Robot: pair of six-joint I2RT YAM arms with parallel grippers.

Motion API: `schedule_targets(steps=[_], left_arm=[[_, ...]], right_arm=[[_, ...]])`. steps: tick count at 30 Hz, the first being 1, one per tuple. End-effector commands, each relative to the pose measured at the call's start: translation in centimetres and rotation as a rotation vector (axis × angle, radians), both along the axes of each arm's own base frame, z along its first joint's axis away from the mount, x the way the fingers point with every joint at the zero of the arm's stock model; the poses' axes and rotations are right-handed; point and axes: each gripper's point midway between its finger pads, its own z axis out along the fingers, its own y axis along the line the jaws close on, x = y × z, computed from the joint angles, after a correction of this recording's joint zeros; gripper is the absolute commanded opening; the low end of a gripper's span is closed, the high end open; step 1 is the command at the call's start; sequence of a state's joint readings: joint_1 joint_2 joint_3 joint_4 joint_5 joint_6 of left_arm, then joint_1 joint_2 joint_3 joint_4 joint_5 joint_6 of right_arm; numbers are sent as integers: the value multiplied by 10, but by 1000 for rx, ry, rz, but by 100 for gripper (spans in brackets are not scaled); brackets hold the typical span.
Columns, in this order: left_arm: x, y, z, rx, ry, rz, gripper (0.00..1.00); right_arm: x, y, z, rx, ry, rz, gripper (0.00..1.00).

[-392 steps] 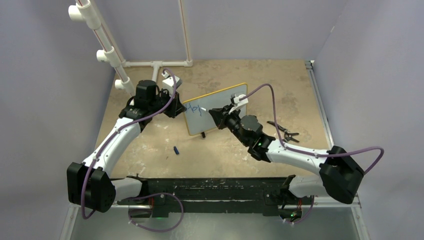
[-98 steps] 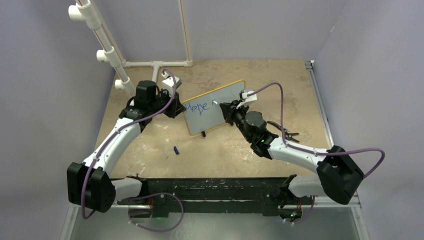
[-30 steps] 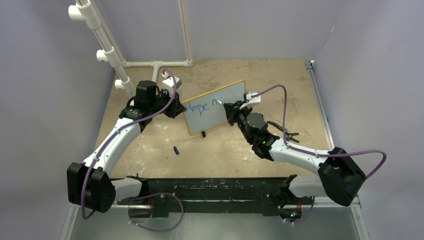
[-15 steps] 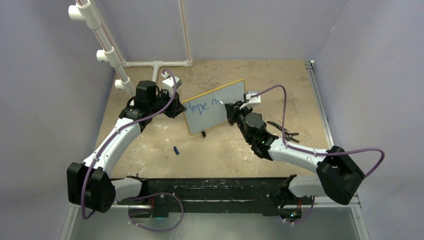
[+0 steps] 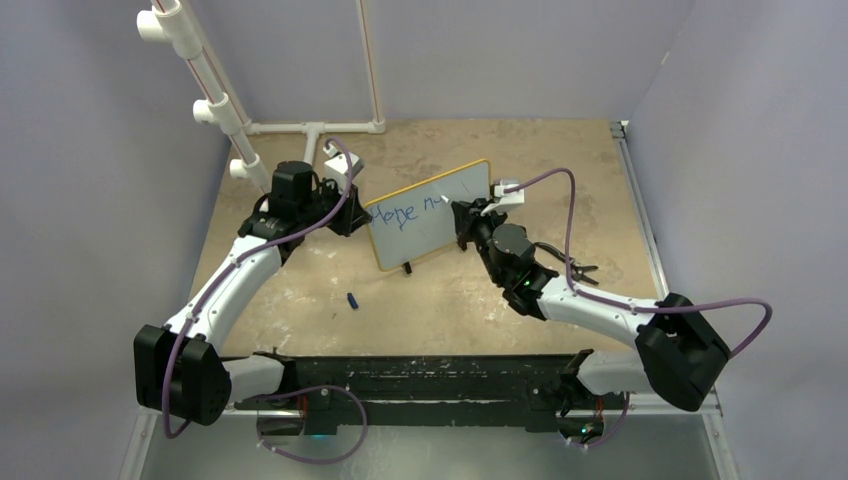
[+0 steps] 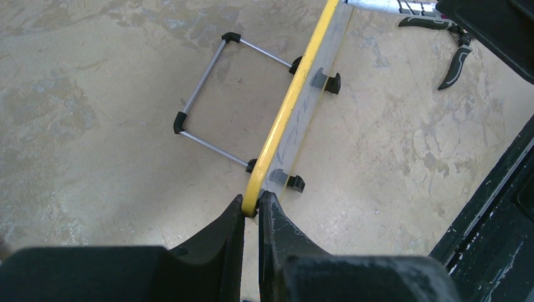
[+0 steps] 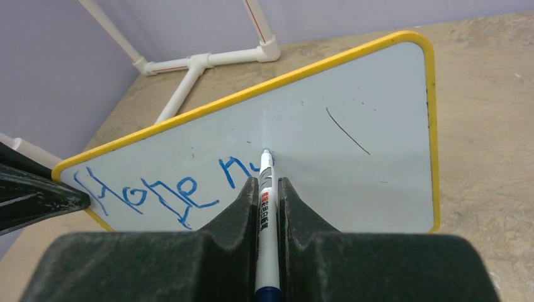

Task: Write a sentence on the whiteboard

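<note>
- whiteboard [image 6: 286, 119] edge-on in left wrist view: written face hidden.
- marker [image 7: 265, 207] barrel print: too small to read.
- small blue object [image 5: 352, 299], 7 o'clock of whiteboard: unidentifiable.

**Surface notes: board, pen, counter**

The whiteboard [image 7: 352, 145] has a smooth white face with a slight sheen and a few thin dark scuffs. Its yellow frame [image 6: 286, 113] looks like smooth plastic. The sentence [image 7: 182, 189] is blue ink, matt and streaky. The marker [image 7: 264, 220] has a glossy white plastic barrel with a printed label.

My right gripper [image 7: 266, 184] is black, matt, grainy plastic. My left gripper [image 6: 250, 211] is the same but smoother.

The wire stand [image 6: 204, 75] is bare metal rod with black plastic corner caps. The counter [image 6: 94, 94] is tan, matt, mottled and scuffed. The pipes [image 7: 208, 61] are smooth white plastic.
</note>
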State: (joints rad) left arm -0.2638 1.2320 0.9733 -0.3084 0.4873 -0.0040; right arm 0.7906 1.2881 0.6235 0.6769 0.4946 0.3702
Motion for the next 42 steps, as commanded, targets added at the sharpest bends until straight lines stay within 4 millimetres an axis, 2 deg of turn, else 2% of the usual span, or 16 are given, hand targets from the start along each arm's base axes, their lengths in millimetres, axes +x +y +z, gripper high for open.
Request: schedule_targets(steps=[1, 8, 14, 24, 38, 42], left_arm=[[5, 5, 7, 23, -57, 8, 0], [5, 5, 7, 22, -56, 7, 0], [5, 5, 7, 21, -56, 7, 0], [5, 5, 7, 22, -55, 8, 0], [5, 5, 7, 23, -57, 7, 0], [5, 5, 7, 23, -56, 8, 0]], right_arm=[[6, 5, 40, 59, -99, 12, 0], [5, 11, 28, 46, -71, 37, 0], [0, 14, 10, 33, -30, 65, 0], [-4, 10, -16, 27, 38, 53, 0], [-5, 0, -32, 20, 82, 7, 0], [-4, -5, -28, 28, 80, -20, 0]])
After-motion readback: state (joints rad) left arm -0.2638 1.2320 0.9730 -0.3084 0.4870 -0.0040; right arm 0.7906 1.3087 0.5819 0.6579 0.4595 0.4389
